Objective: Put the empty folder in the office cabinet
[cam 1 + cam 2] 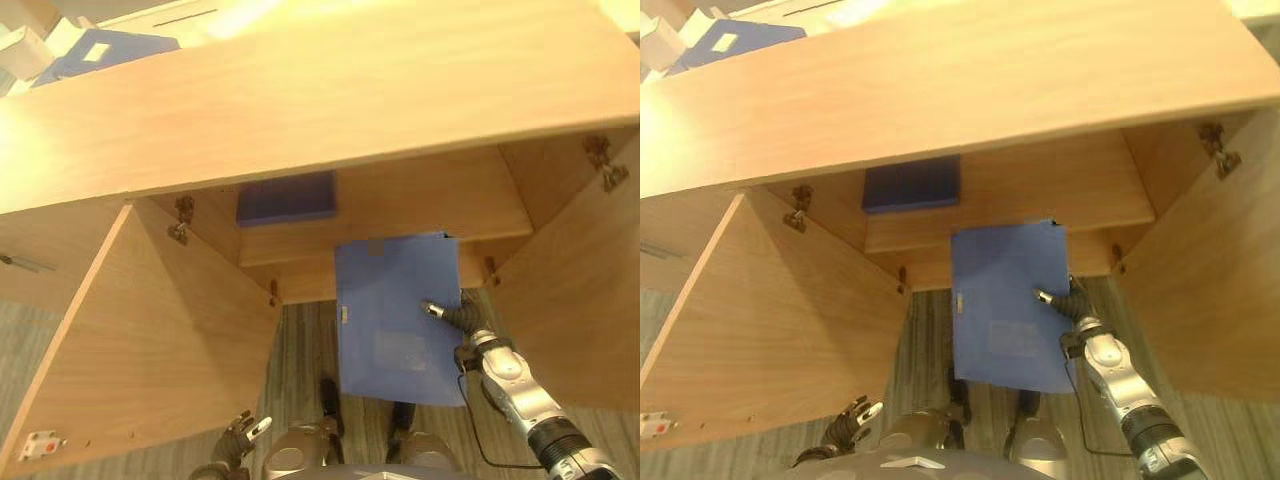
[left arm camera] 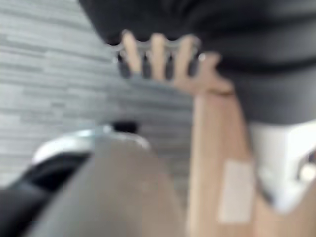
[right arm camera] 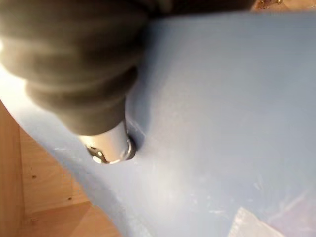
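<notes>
A blue folder [image 1: 395,300] hangs flat in front of the open wooden cabinet [image 1: 320,90], its far edge at the lip of the lower shelf. My right hand [image 1: 455,316] comes in from the lower right and is shut on the folder's right side, thumb on top. The right wrist view has that thumb [image 3: 106,143] pressing on the blue cover [image 3: 222,108]; the fingers are hidden beneath. My left hand [image 1: 240,433] hangs low at the bottom left, relaxed fingers [image 2: 158,54] holding nothing.
Both cabinet doors stand open: the left door [image 1: 140,340] and the right door [image 1: 580,280] flank the opening. Another blue folder [image 1: 287,198] lies on the upper shelf [image 1: 430,200]. More blue folders and papers [image 1: 100,50] lie beyond the cabinet top.
</notes>
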`<state>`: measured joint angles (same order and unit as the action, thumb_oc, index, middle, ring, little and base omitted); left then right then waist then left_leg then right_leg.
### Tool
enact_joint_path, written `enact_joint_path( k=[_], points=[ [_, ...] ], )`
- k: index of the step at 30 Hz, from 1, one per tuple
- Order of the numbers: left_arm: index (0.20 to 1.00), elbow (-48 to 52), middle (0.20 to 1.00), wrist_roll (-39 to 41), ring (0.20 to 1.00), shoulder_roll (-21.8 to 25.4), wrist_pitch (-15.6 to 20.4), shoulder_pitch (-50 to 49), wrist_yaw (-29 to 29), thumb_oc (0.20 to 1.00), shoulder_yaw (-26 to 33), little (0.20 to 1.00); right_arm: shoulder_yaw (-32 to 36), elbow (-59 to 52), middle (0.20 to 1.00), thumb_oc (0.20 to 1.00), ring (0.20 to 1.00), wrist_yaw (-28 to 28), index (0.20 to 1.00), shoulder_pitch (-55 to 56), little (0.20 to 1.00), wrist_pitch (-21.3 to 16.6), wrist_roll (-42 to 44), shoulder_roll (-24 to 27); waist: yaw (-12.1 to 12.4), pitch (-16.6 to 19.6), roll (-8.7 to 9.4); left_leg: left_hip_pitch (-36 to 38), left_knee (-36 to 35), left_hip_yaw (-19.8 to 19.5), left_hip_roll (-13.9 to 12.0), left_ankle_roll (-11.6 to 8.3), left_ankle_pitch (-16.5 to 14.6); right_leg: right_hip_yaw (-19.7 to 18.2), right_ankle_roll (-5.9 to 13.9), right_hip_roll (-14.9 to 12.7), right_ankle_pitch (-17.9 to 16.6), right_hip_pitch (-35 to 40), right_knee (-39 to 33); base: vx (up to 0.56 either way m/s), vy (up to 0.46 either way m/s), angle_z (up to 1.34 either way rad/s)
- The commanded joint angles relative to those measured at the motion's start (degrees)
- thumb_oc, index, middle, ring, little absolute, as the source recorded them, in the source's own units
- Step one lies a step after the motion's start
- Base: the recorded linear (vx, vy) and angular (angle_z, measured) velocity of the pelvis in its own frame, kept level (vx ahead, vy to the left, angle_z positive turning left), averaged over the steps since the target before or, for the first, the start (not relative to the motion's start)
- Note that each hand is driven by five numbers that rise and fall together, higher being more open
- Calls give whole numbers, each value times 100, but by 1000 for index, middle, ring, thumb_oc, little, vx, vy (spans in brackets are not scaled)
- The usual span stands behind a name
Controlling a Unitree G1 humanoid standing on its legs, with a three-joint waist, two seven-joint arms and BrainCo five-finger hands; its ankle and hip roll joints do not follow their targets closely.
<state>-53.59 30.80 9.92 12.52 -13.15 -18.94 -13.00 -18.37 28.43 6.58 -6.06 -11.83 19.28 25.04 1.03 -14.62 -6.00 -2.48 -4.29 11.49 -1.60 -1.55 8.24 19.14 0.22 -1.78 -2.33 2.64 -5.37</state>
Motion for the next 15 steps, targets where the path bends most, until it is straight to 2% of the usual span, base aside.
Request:
enact_joint_path(
  k=[1,4,8,15],
  points=[
    [1000,79,1000,121,1000,284,354,307,212,1000,166,1000,198,113,200,200,200,72,200,-604,200,-138,551,-110,109,131,367,217,311,-203,173,-116,-868,-407,410,-389,-18,-230,37,75,7,-56],
    [1000,42,1000,113,1000,280,289,371,241,1000,181,1000,233,228,200,200,200,82,200,-547,200,-120,723,-165,62,222,391,293,242,-162,147,-110,-847,-499,376,-332,23,-171,37,69,14,-27],
    [1000,40,1000,163,1000,247,158,480,272,1000,196,1000,347,222,200,200,200,101,200,-312,200,108,794,-297,-47,369,450,468,145,-137,109,-106,-857,-675,347,-223,85,-63,37,121,41,12],
    [1000,-129,1000,171,1000,249,201,476,300,1000,275,1000,350,234,200,200,200,173,200,-143,200,66,743,-384,-85,478,545,641,109,-98,86,-59,-929,-746,329,-159,145,80,37,77,3,-8]
  ],
)
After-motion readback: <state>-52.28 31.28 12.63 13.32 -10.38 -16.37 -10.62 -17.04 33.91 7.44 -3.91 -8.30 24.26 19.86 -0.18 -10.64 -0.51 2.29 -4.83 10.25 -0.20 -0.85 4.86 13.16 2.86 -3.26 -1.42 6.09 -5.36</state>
